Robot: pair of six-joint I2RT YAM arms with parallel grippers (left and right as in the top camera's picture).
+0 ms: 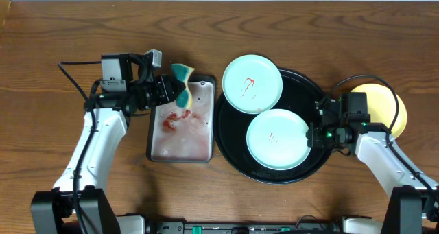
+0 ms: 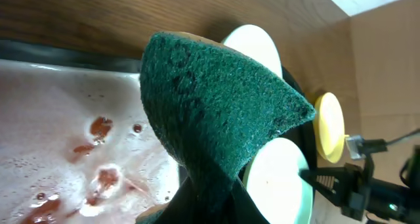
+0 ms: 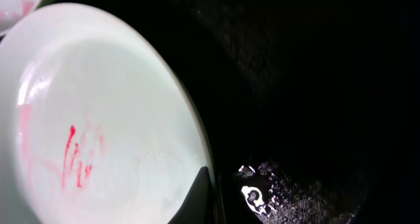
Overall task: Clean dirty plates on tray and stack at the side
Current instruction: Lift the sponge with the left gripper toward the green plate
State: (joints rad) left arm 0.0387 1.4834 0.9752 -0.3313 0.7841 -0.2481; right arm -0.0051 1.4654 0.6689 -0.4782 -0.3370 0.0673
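The round black tray (image 1: pixel 232 157) holds two mint plates. The far one (image 1: pixel 252 83) and the near one (image 1: pixel 276 138) both carry red smears. The yellow plate (image 1: pixel 384 107) lies on the table to the right of the tray, partly under my right arm. My left gripper (image 1: pixel 177 91) is shut on a green and yellow sponge (image 1: pixel 182 76) above the rectangular tray; the sponge (image 2: pixel 216 99) fills the middle of the left wrist view. My right gripper (image 1: pixel 313 134) is at the near plate's right rim. In the right wrist view one finger (image 3: pixel 200 198) lies over that plate's (image 3: pixel 98 119) edge.
A rectangular black-rimmed tray (image 1: pixel 149 134) with a wet pinkish bottom and red sauce blobs (image 2: pixel 98 129) lies left of the round tray. Cables trail from both arms. The round tray's bottom (image 3: pixel 315 86) is wet and glossy.
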